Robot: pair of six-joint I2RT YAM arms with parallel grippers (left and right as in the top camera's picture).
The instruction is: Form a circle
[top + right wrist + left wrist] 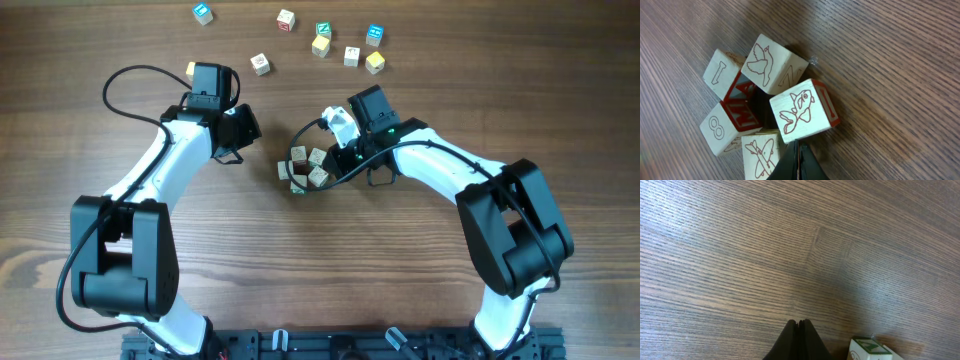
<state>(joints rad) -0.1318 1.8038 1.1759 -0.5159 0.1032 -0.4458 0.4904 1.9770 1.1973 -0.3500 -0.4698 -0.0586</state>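
**Overhead:** The circle (316, 158), a tight ring of five small pale wooden cubes w/ red-printed faces, is seen near the centre of the brown wood-grain table (120, 250). The right gripper (333, 166) is placed just beside the ring's right side. The left gripper (238, 130) is held to the ring's left, apart from it. Loose small cubes (321, 46), some yellow, some blue-faced, are scattered along the far edge, well apart from the ring.

**Left wrist:** The black fingertips (790, 342) are seen pressed together w/ nothing between them, over bare wood. A pale cube w/ green print (870, 349) is cut off at the bottom-right corner, near the fingers.

**Right wrist:** The ring is shown left of centre, w/ bird, fish, plane, "8" and "I" prints facing up around a small dark gap. The right fingertips (790, 167) are seen pressed together and empty. They are set at the ring's near side, between the fish cube and the plane cube. Whether they touch either can't be told.
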